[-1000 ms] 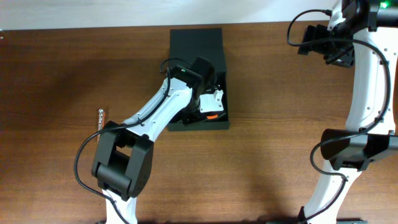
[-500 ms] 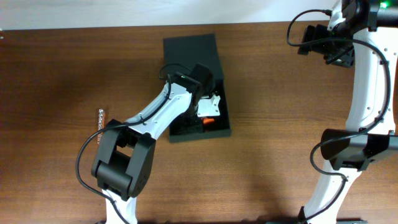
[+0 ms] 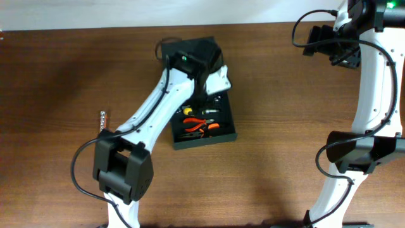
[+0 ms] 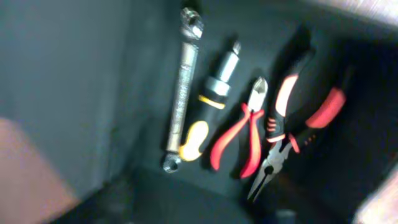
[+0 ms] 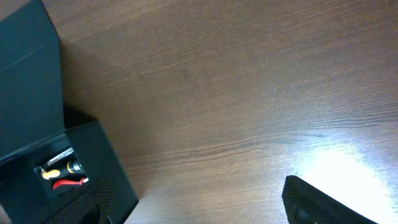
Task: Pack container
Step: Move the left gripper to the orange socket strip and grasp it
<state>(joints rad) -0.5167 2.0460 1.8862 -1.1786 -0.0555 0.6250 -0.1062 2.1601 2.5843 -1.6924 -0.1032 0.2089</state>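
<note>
Small metal piece [image 3: 102, 120]: lies alone on the table [image 3: 57, 76], left of the left arm and well apart from the box.
Left arm [image 3: 149, 117]: reaches from the near edge up and across the container's left side.
Left gripper [image 3: 212, 82]: hangs over the far end of the open box; it is spread.
Container [image 3: 231, 120]: dark box near the table's middle, turned slightly askew, its flap lid [image 5: 25, 81] raised at the far end.
Wrench [image 4: 182, 93]: leftmost in the box in the left wrist view.
Screwdriver [image 4: 208, 106]: yellow-and-black handle, just beside the wrench.
Cutters [image 4: 245, 134]: red grips, next along.
Pliers [image 4: 292, 124]: red-and-black grips, rightmost, touching the cutters.
Right arm [image 3: 373, 95]: stands along the right edge.
Right gripper [image 3: 326, 41]: at the far right corner, well apart from the box, released and holding nothing.
</note>
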